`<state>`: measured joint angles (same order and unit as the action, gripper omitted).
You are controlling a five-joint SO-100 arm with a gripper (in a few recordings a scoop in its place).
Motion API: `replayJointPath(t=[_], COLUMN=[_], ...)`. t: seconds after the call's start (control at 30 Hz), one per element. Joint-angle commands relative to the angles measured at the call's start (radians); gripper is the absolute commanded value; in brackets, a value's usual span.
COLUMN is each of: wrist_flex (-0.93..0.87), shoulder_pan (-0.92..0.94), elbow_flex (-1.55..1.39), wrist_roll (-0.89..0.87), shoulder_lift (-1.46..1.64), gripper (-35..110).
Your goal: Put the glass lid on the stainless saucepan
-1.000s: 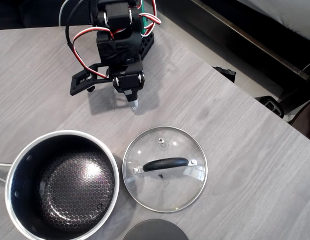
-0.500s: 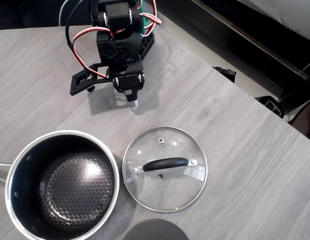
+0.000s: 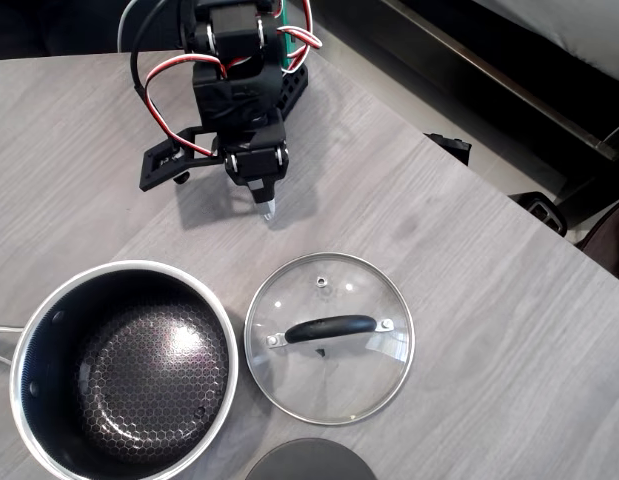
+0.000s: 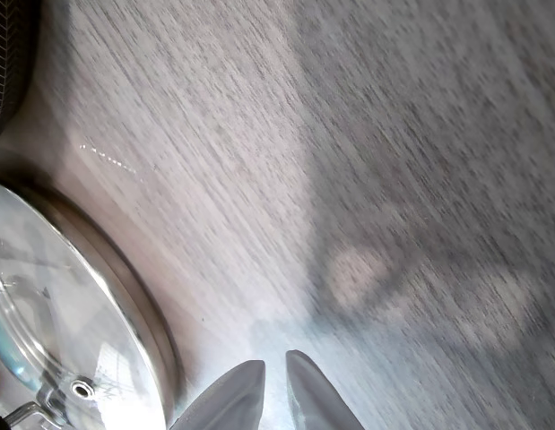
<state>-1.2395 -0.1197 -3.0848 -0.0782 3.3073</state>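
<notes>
The glass lid (image 3: 329,337) lies flat on the grey table, its black bar handle (image 3: 330,328) up and a small vent hole toward the arm. Left of it, almost touching, stands the stainless saucepan (image 3: 125,372) with its dark honeycomb inside showing and a steel handle at the left edge. My gripper (image 3: 270,208) hangs over bare table above the lid in the overhead view, a short gap from its rim, shut with nothing held. In the wrist view the lid's metal rim (image 4: 125,287) curves along the left and the two pale fingertips (image 4: 244,396) meet at the bottom.
A dark grey opaque disc (image 3: 310,460) peeks in at the bottom edge below the lid. The table's edge (image 3: 459,160) runs diagonally at the upper right, with dark furniture beyond. Open wood-grain surface lies right of the lid.
</notes>
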Motion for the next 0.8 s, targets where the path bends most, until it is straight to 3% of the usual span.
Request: replayJointPath(t=[0.0,0.77], wrist_flex=[-0.005,0.0], shoulder_pan=[-0.005,-0.063], elbow_flex=[-0.009,-0.009], wrist_roll=[0.005,0.006], shoulder_lift=[0.029,0.029], gripper=[0,0])
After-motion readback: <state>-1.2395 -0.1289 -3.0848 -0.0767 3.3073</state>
